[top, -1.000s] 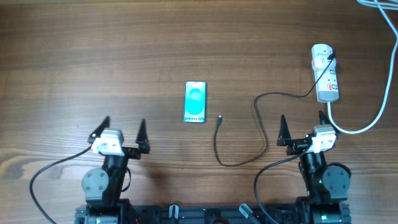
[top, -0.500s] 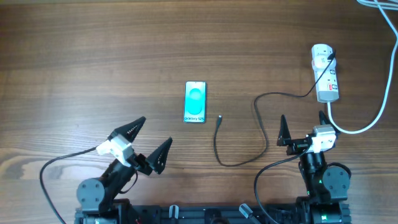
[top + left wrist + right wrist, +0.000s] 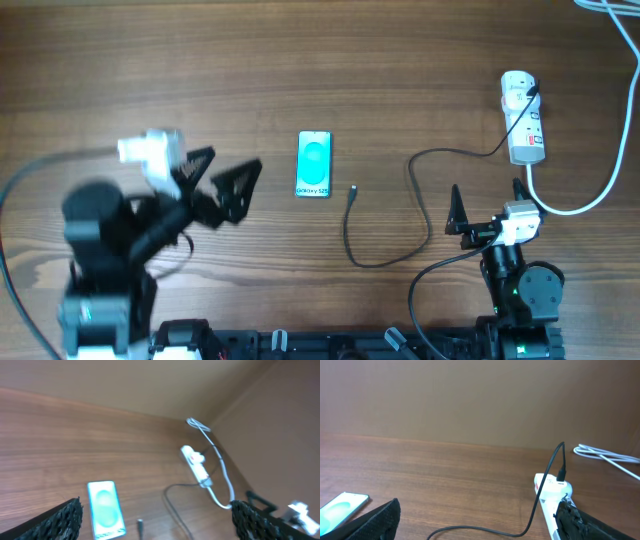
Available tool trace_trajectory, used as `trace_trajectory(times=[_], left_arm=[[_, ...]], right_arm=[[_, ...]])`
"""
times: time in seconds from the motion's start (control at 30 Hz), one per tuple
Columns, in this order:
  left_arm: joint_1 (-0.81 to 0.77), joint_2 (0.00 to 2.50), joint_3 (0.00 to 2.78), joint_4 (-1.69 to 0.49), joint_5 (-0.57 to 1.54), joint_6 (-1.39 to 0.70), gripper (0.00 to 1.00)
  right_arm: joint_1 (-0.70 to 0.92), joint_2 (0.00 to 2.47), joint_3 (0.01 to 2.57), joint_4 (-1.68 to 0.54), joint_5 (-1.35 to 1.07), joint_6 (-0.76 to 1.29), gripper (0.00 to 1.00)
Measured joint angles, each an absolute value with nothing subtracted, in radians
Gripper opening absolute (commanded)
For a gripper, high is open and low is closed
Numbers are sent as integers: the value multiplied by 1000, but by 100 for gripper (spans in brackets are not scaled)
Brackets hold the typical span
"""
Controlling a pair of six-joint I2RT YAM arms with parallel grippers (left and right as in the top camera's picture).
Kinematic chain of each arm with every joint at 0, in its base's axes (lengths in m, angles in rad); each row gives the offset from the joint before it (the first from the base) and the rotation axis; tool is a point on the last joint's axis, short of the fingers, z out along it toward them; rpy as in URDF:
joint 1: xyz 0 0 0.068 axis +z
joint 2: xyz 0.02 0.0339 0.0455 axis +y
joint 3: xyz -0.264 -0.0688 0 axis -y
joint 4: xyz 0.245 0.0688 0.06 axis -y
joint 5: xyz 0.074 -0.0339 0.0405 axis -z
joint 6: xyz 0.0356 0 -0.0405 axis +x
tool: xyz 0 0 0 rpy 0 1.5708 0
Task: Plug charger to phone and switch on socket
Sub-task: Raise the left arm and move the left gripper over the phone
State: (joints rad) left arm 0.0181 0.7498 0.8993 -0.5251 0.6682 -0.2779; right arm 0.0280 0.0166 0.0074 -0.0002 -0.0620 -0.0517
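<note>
The phone (image 3: 314,164) lies flat mid-table, teal screen up; it also shows in the left wrist view as the phone (image 3: 105,509) and at the right wrist view's left edge as the phone (image 3: 340,510). The charger (image 3: 381,262) loops on the wood, its connector tip (image 3: 354,190) lying free just right of the phone. Its black plug (image 3: 562,474) sits in the white socket (image 3: 522,118). My left gripper (image 3: 236,160) hovers open left of the phone, nothing between its fingers. My right gripper (image 3: 486,190) stands open near the front edge, below the socket.
A thick white cord (image 3: 590,200) curves from the socket toward the table's right edge and far corner. The socket (image 3: 196,465) and cord show small in the left wrist view, with the right arm (image 3: 295,510) at its right edge.
My left arm has risen from the front edge and swung forward, its open gripper now pointing at the phone. The right arm, phone, charger and socket have not moved.
</note>
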Motion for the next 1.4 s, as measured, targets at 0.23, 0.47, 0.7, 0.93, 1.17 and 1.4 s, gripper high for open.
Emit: trace_trajectory(times=[0.23, 0.47, 0.7, 0.93, 1.17, 1.4], left_arm=[[7, 994, 988, -558, 867, -318, 100], [-228, 1074, 990, -693, 611, -369, 99], [-384, 1271, 1149, -918, 415, -411, 99], [-467, 1593, 1564, -1194, 303, -410, 99], [-491, 1780, 1789, -1337, 175, -410, 100], [-510, 1846, 1791, -1258, 142, -410, 100]], right_arm=[[28, 17, 7, 0, -62, -52, 100], [28, 17, 7, 0, -62, -52, 100], [28, 17, 7, 0, -62, -52, 100], [28, 19, 7, 0, -62, -52, 100], [28, 19, 7, 0, -62, -52, 100], [28, 19, 7, 0, -62, -52, 100]])
